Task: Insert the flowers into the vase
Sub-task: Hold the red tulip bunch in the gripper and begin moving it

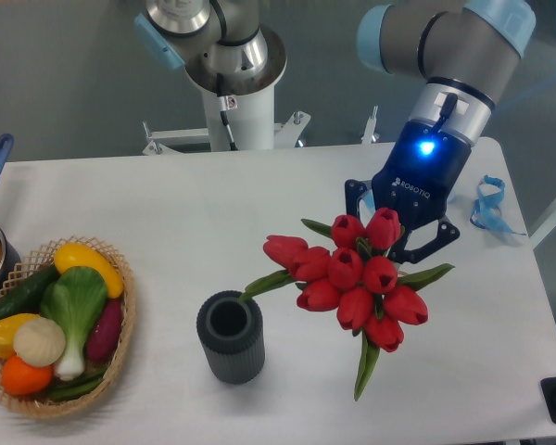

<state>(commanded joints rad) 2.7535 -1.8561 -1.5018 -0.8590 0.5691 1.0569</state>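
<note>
- The tool [400,243] sits behind the flowers [357,278], its dark fingers reaching in around the bunch. It looks clenched on the flowers, though the buds hide the actual contact on the stems.
- The flowers appear lifted off the worktop [167,204]: red buds face the camera, green leaves trail down and to the sides.
- The vase [231,336] stands upright on the worktop, to the camera-left of the bunch and a little nearer the camera. Its round mouth is open and nothing is in it.
- One leaf tip reaches close to the vase rim, but no stem is inside.
- Judged progress: the pick-up seems done; the insertion is not. Left to do: bring the bunch over the mouth, turn the stems downward, lower them in, let go.
- The bunch is wider than the mouth, so lining up the stems will likely be the delicate part.
- A basket [120,357] of vegetables sits well apart at the camera-left edge.
</note>
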